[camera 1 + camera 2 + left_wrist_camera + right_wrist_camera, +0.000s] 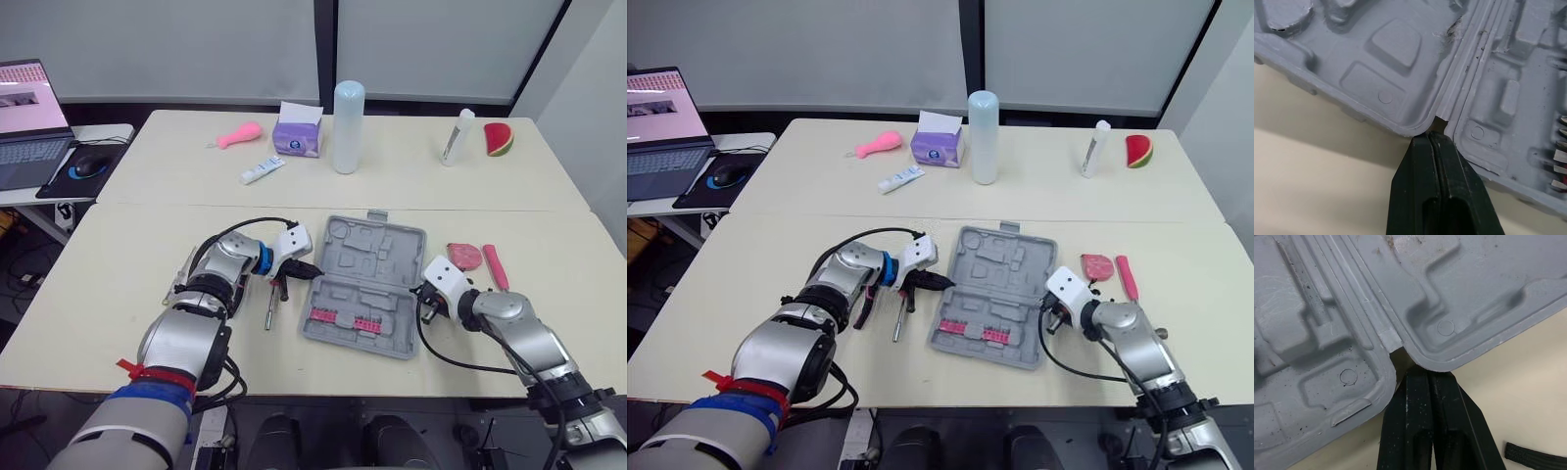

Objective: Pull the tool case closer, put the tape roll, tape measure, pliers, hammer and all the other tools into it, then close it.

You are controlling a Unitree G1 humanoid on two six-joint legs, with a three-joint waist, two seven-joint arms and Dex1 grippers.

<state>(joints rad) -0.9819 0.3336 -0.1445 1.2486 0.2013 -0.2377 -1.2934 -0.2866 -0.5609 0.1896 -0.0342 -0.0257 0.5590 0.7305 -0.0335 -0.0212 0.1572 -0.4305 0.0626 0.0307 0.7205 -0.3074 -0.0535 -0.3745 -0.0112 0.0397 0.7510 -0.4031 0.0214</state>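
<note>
Beige tables [118, 294] pushed together, grey tool case [367, 284] open, laptop [29, 117] aside

I am in an office or test room — a laptop [29, 122] and a mouse [88, 166] sit on a side tabletop [113, 131], two plain pale tabletops [411, 184] stand pushed together, grey panels [196, 49] behind.

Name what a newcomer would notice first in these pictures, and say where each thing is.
The open grey tool case lies mid-table, with the left hand and right hand at opposite ends of its hinge, both shut. A tall white bottle stands on the far table behind it.
</note>
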